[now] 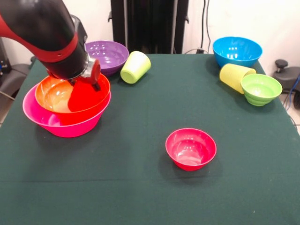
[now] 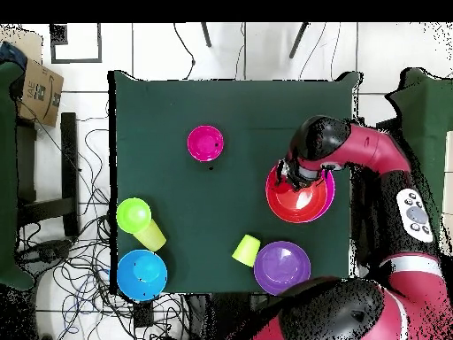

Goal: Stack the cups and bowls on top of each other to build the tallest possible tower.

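Small magenta bowl (image 1: 191, 148) stands alone on open table (image 1: 140, 187) near the front edge. At one side edge, orange bowl (image 1: 58, 93) nests in pink bowl (image 1: 56, 124); jaws hold the red cup (image 1: 86, 96) tilted inside. Purple bowl (image 1: 107, 56) and lime green cup (image 1: 135, 67) lie close behind.

Seen from above: arm (image 2: 372, 152) bent over the orange bowl (image 2: 296, 202), nested in the pink bowl (image 2: 331, 190) near the green bench's (image 2: 230, 106) edge. Magenta bowl (image 2: 205, 142) alone. Purple bowl (image 2: 282, 267) just beside a tipped lime cup (image 2: 246, 250). Green bowl (image 2: 134, 215) touching a yellow cup (image 2: 151, 235), next to the blue bowl (image 2: 142, 274).
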You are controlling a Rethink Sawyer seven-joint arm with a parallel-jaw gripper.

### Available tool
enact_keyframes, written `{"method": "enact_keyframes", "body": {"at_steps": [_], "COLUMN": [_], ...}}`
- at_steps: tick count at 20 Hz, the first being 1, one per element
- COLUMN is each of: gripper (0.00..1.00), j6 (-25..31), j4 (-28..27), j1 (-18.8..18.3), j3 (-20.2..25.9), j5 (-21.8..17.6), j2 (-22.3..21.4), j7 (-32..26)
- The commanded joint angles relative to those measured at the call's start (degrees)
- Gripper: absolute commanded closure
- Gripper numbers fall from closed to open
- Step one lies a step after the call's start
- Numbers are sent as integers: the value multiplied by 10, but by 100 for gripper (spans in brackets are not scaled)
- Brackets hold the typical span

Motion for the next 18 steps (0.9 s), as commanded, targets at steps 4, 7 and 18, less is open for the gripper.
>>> {"method": "enact_keyframes", "body": {"at_steps": [4, 7, 18], "gripper": [0, 0, 0], "j6": [96, 111, 94], "j4": [-65, -67, -46], "j1": [-3, -5, -12], "j3": [32, 31, 37], "j5": [-79, -81, -75], "j2": [-22, -32, -31], "j7": [-238, -244, -227]}}
